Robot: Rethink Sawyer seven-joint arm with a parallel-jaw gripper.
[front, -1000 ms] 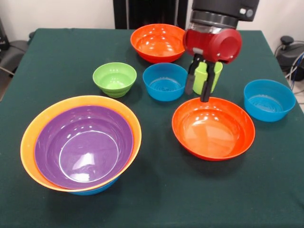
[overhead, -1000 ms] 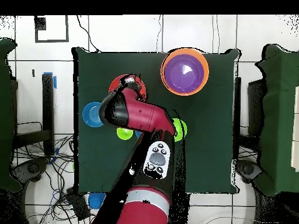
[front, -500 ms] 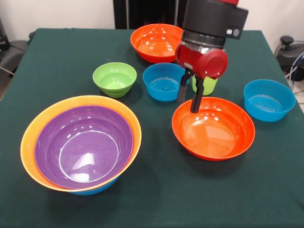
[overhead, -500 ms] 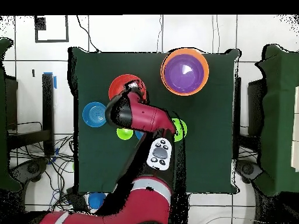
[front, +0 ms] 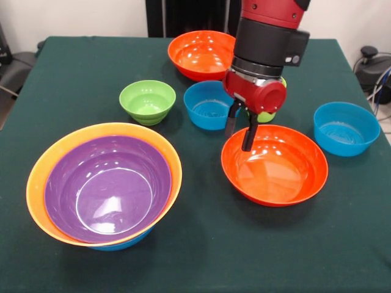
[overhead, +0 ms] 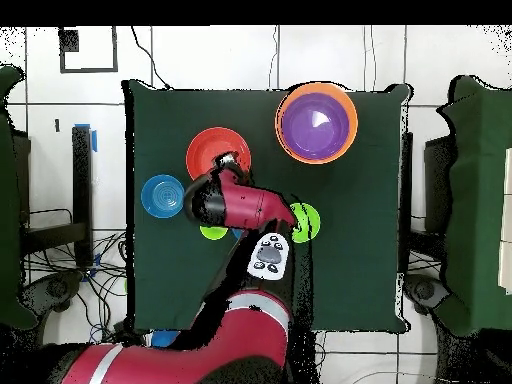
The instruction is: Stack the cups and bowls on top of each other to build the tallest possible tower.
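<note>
My gripper (front: 239,131) hangs open and empty over the far rim of the nearer red-orange bowl (front: 278,174). The lime-green cup (front: 266,116) stands on the table just behind it, mostly hidden by my red wrist. The tower (front: 104,183) sits at the front left: a purple bowl inside a big orange one, with a blue rim showing underneath. A small lime-green bowl (front: 147,101), a blue bowl (front: 211,105), a second blue bowl (front: 346,127) and another red-orange bowl (front: 203,54) stand singly. From overhead, my arm covers the cup (overhead: 213,233) partly, next to the red-orange bowl (overhead: 212,150).
The dark green cloth (front: 79,67) covers the whole table. The overhead view shows the tower (overhead: 317,122) near one far corner, a blue bowl (overhead: 160,195) at the left and the small green bowl (overhead: 305,222) beside my arm.
The green cup stays standing on the table. The gripper moved away from the front camera, dropping over the red-orange bowl's far rim.
</note>
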